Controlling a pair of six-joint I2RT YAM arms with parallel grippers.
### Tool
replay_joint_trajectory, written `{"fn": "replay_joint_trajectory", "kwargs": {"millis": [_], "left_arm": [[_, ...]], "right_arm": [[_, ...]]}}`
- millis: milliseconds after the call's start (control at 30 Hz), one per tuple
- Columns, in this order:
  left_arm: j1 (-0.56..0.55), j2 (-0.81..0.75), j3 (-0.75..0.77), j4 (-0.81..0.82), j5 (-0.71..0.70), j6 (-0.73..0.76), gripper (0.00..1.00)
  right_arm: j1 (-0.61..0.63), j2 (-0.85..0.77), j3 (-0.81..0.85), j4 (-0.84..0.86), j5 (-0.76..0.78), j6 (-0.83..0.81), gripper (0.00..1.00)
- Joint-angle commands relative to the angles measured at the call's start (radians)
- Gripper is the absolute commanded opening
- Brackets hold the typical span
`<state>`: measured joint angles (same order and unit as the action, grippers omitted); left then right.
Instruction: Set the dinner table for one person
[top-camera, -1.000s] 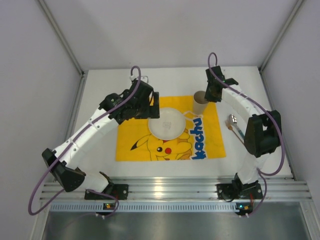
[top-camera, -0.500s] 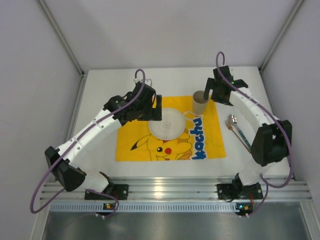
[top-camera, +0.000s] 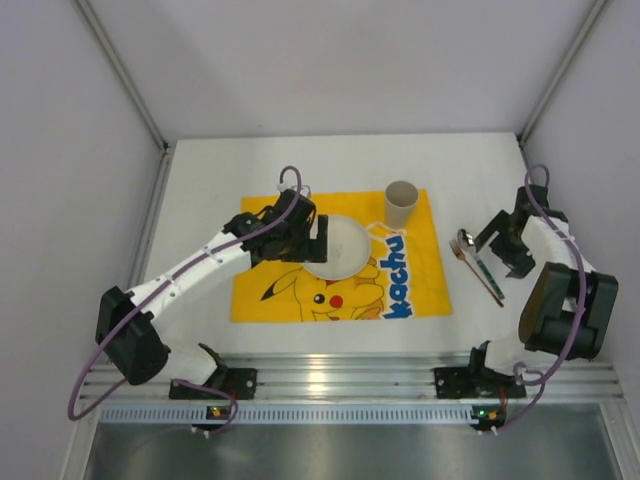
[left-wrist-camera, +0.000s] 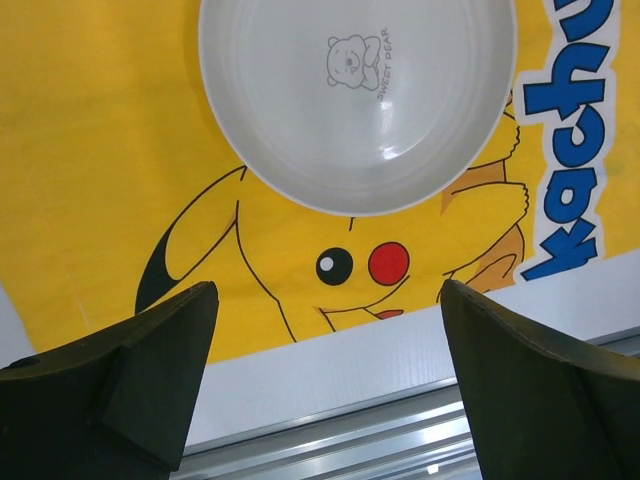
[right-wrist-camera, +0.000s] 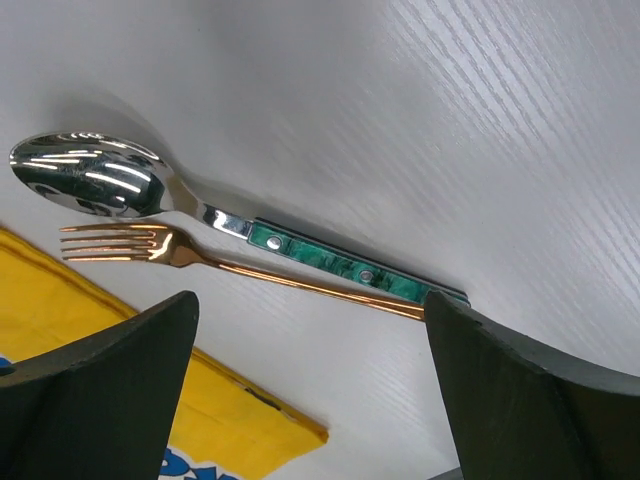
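Right claw (right-wrist-camera: 313, 392) apart, empty; spoon (right-wrist-camera: 90, 175), fork (right-wrist-camera: 120, 243) touching just ahead of it. Pinch may catch both or skid one. Left claw (left-wrist-camera: 330, 385) apart, plate (left-wrist-camera: 357, 100) ahead, untouched.

Layout on the dinner table (top-camera: 220, 180)
A plate (top-camera: 345, 250) is set at the middle of the mat (top-camera: 270, 290), a cup (top-camera: 401, 204) at its far right corner; spoon (right-wrist-camera: 90, 175) and fork (right-wrist-camera: 180, 250) are laid side by side right of the mat.

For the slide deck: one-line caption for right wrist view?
Open right claw hovers over a green-handled spoon and copper fork lying together on the dinner table, beside the yellow mat.
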<state>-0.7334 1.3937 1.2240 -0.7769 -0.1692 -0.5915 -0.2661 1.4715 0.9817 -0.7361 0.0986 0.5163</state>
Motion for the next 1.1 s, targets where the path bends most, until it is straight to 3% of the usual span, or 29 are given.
{"fn": "replay_joint_trajectory", "kwargs": {"millis": [0,267,867,1067], "left_arm": [[0.005,-0.042,-0.032,0.100,0.036,-0.016,0.98],[0.006,0.010,-0.014,0.113,0.051,-0.008,0.98],[0.006,0.047,0.008,0.091,0.062,-0.028,0.97],[0.005,0.054,0.029,0.068,0.077,-0.045,0.95]], "right_arm": [[-0.024,0.053,0.070,0.067,-0.036,-0.015,0.95],[-0.018,0.164,0.098,0.141,-0.053,-0.068,0.89],[0.130,0.150,-0.052,0.248,-0.071,-0.116,0.86],[0.126,0.170,-0.048,0.244,-0.048,-0.104,0.64]]}}
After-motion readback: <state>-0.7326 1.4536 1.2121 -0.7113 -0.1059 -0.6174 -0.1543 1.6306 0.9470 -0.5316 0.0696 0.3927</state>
